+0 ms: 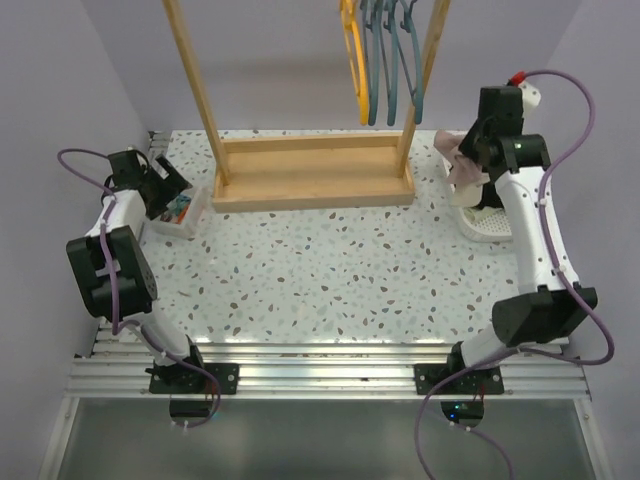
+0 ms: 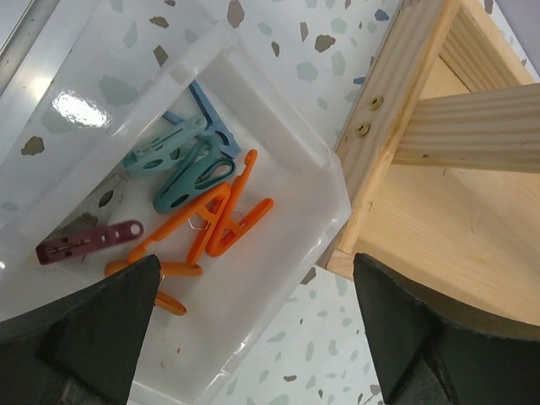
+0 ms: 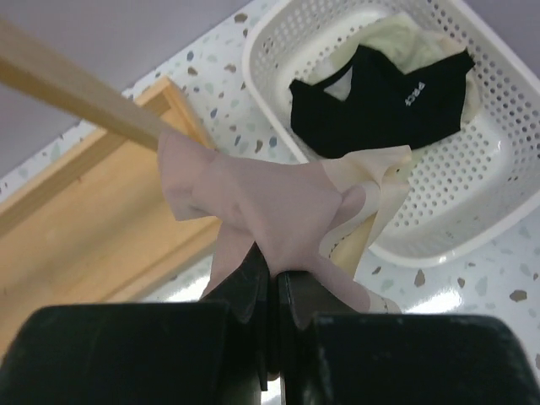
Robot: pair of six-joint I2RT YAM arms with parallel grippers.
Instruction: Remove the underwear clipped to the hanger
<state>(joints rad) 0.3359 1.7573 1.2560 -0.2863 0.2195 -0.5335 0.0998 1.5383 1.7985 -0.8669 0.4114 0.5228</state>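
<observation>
Pink-mauve underwear (image 3: 270, 207): off the hanger and bunched in the right tool (image 3: 272, 274), which is clamped shut on it. It hangs over the near rim of the white basket (image 3: 472, 186) and is not yet dropped in.
Black underwear (image 3: 380, 101): lying in the basket, on top of a pale green one (image 3: 405, 34).
Left tool (image 2: 253, 278): fingers spread wide with nothing between them, hovering over the clear bin (image 2: 278, 126) at the left of the bench (image 1: 330, 270).
Hangers (image 1: 385, 60): on the wooden rack (image 1: 310, 170); the parts in view carry no cloth.
Done, by my reading: all three garments unclipped, two of them stowed.
Left to do: probably only letting the pink one go into the basket.
Underwear count: three — one black, one pink-mauve, one pale green.
Pegs in the bin: two teal (image 2: 181, 164), one maroon (image 2: 89, 240), one blue piece (image 2: 211, 114), and at least two orange (image 2: 224, 219), which overlap too much for a firm count.
Hanger count: one yellow-orange and about three teal — the tops are cut off.
Containers: one basket, one bin.
</observation>
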